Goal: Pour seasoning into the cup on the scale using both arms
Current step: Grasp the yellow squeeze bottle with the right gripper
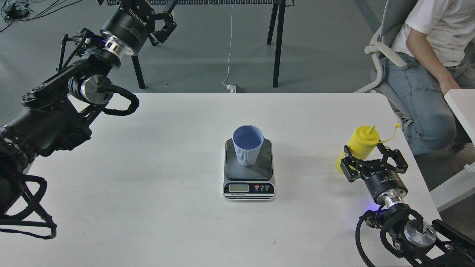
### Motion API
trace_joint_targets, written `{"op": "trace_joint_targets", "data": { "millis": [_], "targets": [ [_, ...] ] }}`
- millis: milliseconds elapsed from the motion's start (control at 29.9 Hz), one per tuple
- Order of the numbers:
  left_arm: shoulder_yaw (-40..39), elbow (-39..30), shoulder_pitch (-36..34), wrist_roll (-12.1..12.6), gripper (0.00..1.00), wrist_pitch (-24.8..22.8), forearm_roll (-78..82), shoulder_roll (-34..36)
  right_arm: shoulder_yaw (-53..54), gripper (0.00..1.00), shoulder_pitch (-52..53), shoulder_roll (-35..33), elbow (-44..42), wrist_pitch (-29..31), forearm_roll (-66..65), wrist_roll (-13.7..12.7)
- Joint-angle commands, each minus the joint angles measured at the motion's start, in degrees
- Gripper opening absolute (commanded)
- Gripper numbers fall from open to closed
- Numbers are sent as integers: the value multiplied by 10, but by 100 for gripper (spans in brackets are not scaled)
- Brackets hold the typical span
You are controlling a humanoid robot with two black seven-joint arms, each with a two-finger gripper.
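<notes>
The light blue ribbed cup [248, 145] stands upright on the dark platform of the scale [249, 185] at the table's middle. The yellow seasoning bottle [363, 142] stands upright at the right, its cap hanging off on its tether. My right gripper [370, 157] is open, with one finger on each side of the bottle's body; the fingers [347, 160] do not visibly press on it. My left gripper [160, 20] is raised high at the far left, beyond the table's back edge, empty, with its fingers spread and partly cut off by the view's top edge.
The white table [148, 167] has its right edge just beyond the bottle. A seated person [426, 55] and a chair are close at the right. A second white tabletop [462, 104] juts in at the far right. Dark table legs [276, 40] stand behind.
</notes>
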Motion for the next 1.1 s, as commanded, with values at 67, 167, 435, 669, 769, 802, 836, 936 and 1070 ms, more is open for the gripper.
{"op": "trace_joint_targets", "data": {
  "millis": [67, 167, 435, 669, 769, 802, 836, 936, 1070],
  "targets": [
    [0, 0, 0, 0, 100, 0, 0, 1, 2, 94, 3, 10, -10, 0, 1, 0],
    [0, 0, 0, 0, 100, 0, 0, 1, 2, 94, 3, 10, -11, 0, 0, -2],
    [0, 1, 1, 0, 100, 0, 0, 1, 3, 86, 3, 10, -11, 0, 1, -12],
    [0, 1, 1, 0, 100, 0, 0, 1, 2, 70, 16, 11, -34, 0, 2, -16],
    [0, 1, 1, 0, 100, 0, 0, 1, 2, 66, 19, 10, -39, 0, 2, -16],
    [0, 1, 1, 0, 100, 1, 0, 1, 3, 63, 19, 11, -39, 0, 2, -18],
    [0, 1, 0, 0, 100, 1, 0, 1, 3, 60, 20, 11, -39, 0, 2, -19],
    [0, 1, 1, 0, 100, 1, 0, 1, 2, 47, 23, 11, -39, 0, 1, -25],
    [0, 1, 0, 0, 100, 0, 0, 1, 2, 33, 24, 11, -39, 0, -2, -26]
  ]
}}
